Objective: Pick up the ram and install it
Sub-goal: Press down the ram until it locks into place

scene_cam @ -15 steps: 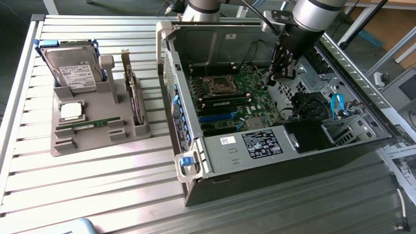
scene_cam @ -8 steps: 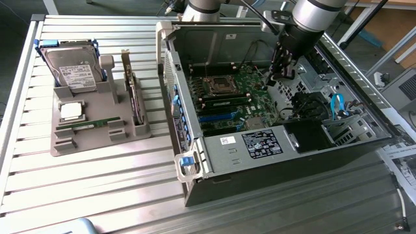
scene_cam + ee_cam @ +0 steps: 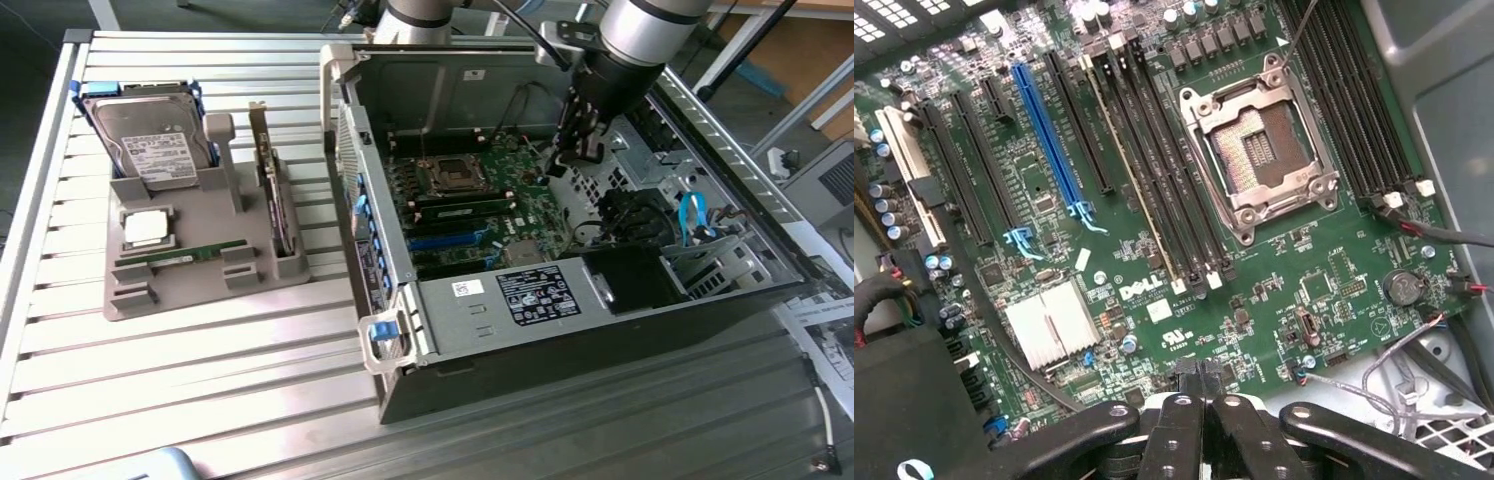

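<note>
Your gripper hangs inside the open computer case, above the green motherboard, with its fingers pressed together and nothing between them. Below it you can see the empty processor socket with black memory slots running just beside it; one stick appears already seated in a slot next to the socket. A ram stick stands on its long edge in the grey holder, well apart from the case, near the silver processor chip and the hard drive.
</note>
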Robot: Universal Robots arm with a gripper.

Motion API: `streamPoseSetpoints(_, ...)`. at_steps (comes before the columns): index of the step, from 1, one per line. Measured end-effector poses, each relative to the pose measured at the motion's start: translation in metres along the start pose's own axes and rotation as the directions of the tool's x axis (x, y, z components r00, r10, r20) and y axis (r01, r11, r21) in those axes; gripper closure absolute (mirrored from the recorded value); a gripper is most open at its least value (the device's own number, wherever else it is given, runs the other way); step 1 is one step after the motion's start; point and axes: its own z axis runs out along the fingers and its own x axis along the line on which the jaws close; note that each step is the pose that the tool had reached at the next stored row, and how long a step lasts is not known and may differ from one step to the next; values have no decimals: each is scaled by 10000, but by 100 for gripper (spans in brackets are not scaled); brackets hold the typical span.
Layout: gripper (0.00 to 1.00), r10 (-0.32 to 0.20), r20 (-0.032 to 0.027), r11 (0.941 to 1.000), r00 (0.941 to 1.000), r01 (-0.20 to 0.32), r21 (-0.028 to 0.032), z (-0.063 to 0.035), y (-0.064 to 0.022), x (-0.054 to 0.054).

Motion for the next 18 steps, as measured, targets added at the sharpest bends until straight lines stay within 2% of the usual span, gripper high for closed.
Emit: streamPoseSetpoints(18, 89, 647, 9, 9979, 9979, -647, 2, 11, 0, 0)
